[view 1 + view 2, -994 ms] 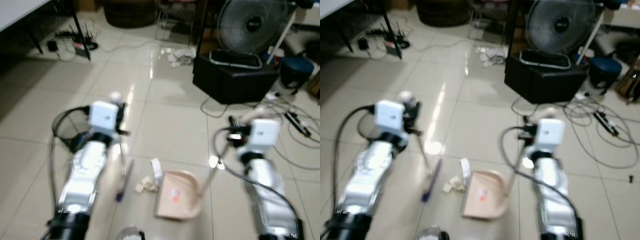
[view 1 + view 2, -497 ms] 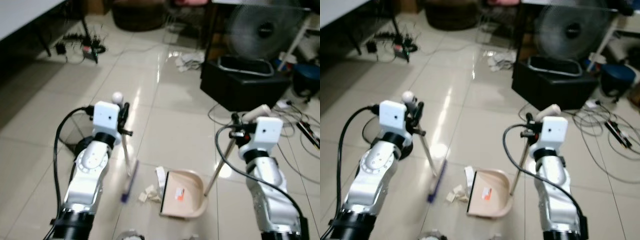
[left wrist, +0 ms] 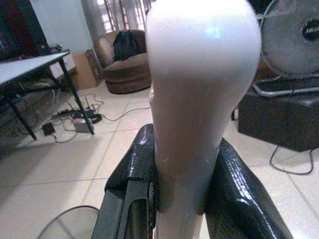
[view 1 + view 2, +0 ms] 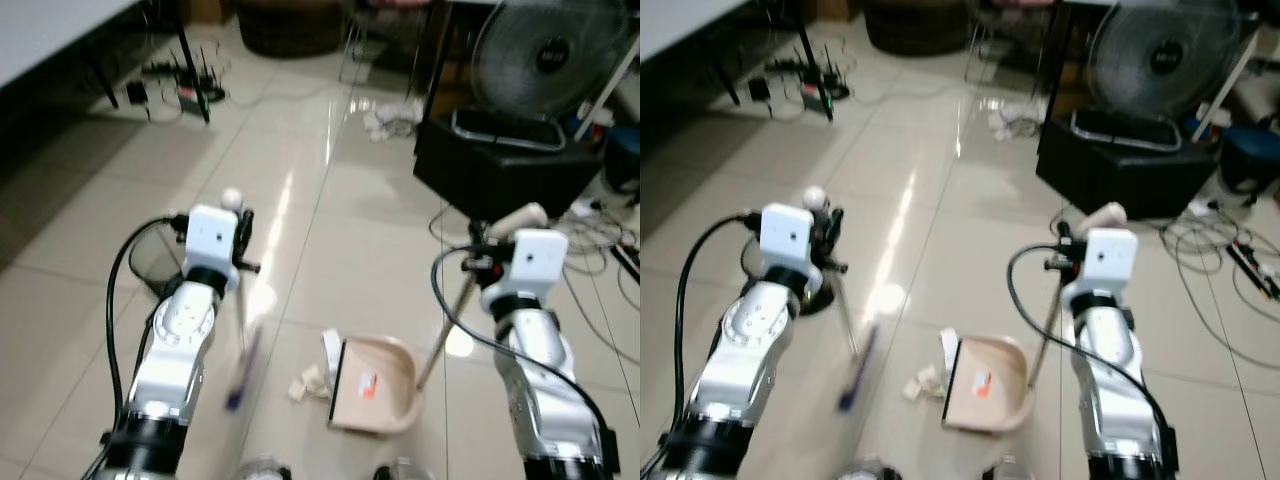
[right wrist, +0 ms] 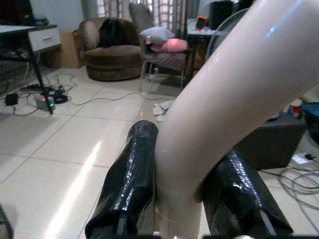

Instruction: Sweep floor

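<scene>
On the tiled floor (image 4: 330,250) between my two arms I see the beige dustpan (image 4: 375,383) with paper scraps (image 4: 312,379) just beside its open edge. My left gripper (image 3: 182,189) is pinching the broom (image 4: 241,350) by its pale handle, the bristle end blurred near the scraps. My right gripper (image 5: 182,199) is clamped around the dustpan's long handle (image 4: 450,318). Beyond stand a black box (image 4: 500,175) and a fan (image 4: 545,55).

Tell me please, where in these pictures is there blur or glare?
Left eye view: the broom head is smeared by motion, and glare streaks the floor tiles. Left wrist view: the broom handle is near and soft, with a small highlight. Right wrist view: the dustpan handle likewise.
</scene>
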Tool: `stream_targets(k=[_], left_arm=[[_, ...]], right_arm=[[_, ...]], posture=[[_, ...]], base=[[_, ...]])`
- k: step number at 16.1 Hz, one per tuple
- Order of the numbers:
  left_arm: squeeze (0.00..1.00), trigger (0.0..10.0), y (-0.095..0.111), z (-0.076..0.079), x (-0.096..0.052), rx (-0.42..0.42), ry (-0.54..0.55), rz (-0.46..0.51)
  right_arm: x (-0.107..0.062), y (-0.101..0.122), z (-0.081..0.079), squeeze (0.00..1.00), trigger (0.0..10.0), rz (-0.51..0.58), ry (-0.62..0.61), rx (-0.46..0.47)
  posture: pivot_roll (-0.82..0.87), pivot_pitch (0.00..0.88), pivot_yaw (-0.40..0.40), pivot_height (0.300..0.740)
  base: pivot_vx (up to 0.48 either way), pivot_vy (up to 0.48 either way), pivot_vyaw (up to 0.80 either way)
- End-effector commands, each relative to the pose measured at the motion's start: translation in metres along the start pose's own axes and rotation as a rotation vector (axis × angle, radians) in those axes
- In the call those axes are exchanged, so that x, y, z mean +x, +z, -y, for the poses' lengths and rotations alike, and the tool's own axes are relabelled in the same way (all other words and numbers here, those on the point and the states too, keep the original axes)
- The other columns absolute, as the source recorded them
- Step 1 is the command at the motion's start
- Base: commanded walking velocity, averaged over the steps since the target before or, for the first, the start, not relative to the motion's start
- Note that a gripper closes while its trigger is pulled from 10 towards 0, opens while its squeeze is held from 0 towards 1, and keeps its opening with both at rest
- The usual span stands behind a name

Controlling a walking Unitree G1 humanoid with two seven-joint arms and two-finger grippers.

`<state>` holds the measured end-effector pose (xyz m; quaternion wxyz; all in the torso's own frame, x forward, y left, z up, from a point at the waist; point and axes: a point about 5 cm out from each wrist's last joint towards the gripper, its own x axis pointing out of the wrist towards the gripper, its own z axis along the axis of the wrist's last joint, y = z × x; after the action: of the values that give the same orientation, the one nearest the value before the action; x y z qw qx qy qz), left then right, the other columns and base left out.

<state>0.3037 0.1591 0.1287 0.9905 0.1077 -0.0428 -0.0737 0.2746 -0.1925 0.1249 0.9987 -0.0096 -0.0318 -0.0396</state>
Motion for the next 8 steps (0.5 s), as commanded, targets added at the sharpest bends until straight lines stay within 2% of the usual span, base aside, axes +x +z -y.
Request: stream_targets(k=[1, 6, 8], left_arm=[[0.00, 10.0, 0.006, -0.004, 0.007, 0.038, 0.008, 0.041], [0.00, 10.0, -0.001, 0.000, 0.015, 0.017, -0.007, 0.044], [0.00, 10.0, -0.003, 0.001, 0.017, 0.011, -0.013, 0.041]], right_arm=[[0.005, 0.006, 0.009, 0.00, 10.0, 0.046, -0.026, -0.021], [0.014, -0.004, 0.026, 0.00, 10.0, 0.043, -0.053, -0.130], [0.018, -0.005, 0.028, 0.00, 10.0, 0.050, -0.055, -0.147]], posture=[[0.00, 0.081, 0.044, 0.740], [0.01, 0.092, 0.048, 0.740], [0.01, 0.113, 0.048, 0.740]], base=[[0.000, 0.000, 0.00], [0.000, 0.000, 0.00], [0.000, 0.000, 0.00]])
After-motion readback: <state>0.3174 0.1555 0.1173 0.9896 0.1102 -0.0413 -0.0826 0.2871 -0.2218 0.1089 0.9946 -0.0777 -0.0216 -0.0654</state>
